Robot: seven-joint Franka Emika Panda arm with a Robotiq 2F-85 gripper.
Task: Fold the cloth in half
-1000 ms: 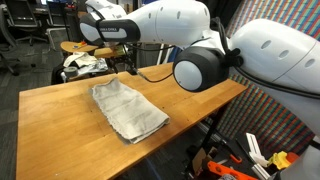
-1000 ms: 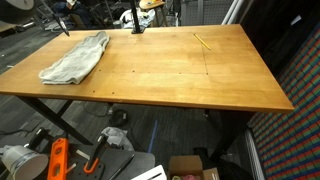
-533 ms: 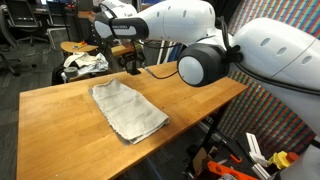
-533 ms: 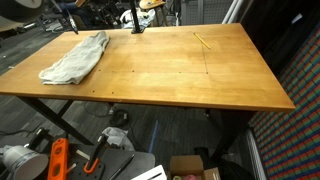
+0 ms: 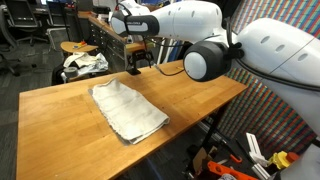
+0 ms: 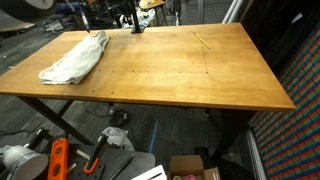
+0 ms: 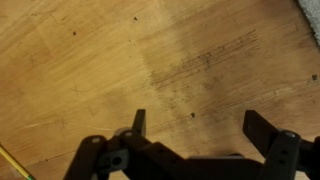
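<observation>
A crumpled grey-white cloth (image 5: pixel 128 110) lies on the wooden table (image 5: pixel 60 120); it also shows near the table's far left corner in an exterior view (image 6: pixel 75 58). My gripper (image 5: pixel 140 52) hangs above the table's back edge, beyond the cloth and clear of it. In an exterior view only its tip shows at the top (image 6: pixel 86 18). In the wrist view the gripper (image 7: pixel 195 115) is open and empty over bare wood. A corner of the cloth (image 7: pixel 312 8) shows at the top right.
A black clamp post (image 5: pixel 133 68) stands at the table's back edge, also seen in an exterior view (image 6: pixel 136 26). A thin yellow stick (image 6: pixel 202 42) lies on the table. A stool with rags (image 5: pixel 85 62) stands behind. Orange tools (image 6: pixel 57 160) lie on a small dark side table.
My gripper has moved sideways along the table's back edge, away from the cloth's far end. The cloth has not moved.
</observation>
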